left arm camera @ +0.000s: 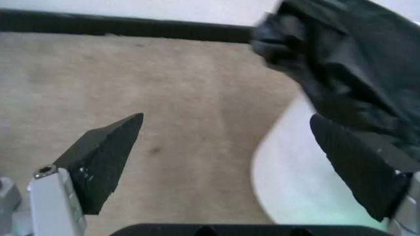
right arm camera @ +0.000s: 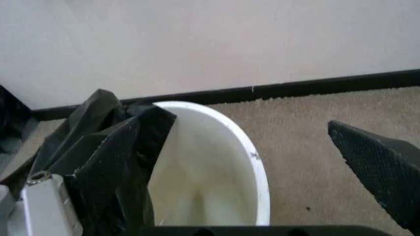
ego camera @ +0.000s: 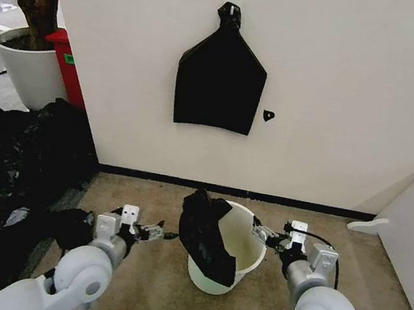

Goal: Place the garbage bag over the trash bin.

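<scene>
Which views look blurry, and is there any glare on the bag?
Left wrist view: the bag and bin close up are soft and out of focus. Right wrist view: bin rim sharp, near fingers slightly soft. Head view: crisp, only dull sheen on the bag, no strong glare.

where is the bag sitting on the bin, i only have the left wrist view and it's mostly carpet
Observer: The garbage bag hangs over the robot's-left side of the trash bin rim; the right side is bare white.
Operator: is the right gripper holding anything
Observer: No. The right gripper sits by the bin's right rim, jaws open.
Operator: and my left one, how does it sit to the bin
Observer: The left gripper is beside the bag, jaws open, apart from the plastic.
</scene>
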